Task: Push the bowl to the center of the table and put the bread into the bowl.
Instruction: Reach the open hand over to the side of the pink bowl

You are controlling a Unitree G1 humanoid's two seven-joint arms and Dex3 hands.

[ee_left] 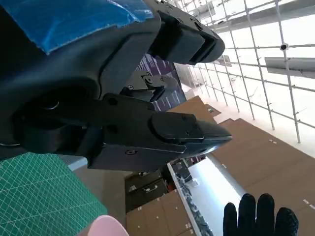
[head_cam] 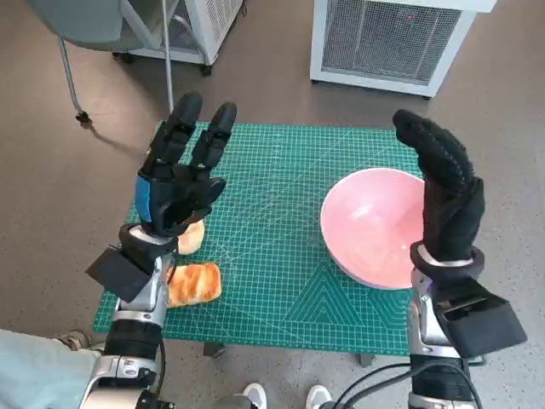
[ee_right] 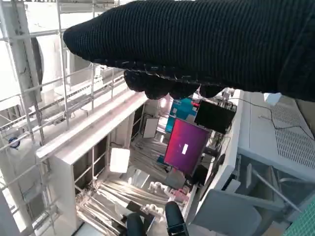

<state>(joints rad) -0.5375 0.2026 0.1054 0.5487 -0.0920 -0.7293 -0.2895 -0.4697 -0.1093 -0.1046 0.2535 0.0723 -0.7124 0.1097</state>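
Nearest, on the near left part of the green cutting mat point(head_cam: 281, 256), the bread point(head_cam: 194, 283) lies just beside the left forearm, with a second piece partly hidden under the left hand point(head_cam: 177, 183). That hand is raised above the mat, fingers spread and holding nothing. Across the mat, the pink bowl point(head_cam: 370, 226) sits toward the right edge, and the gloved right hand point(head_cam: 447, 200) stands upright at its right rim, fingers extended side by side, gripping nothing. Farther off, a white cabinet point(head_cam: 387, 38) stands on the floor.
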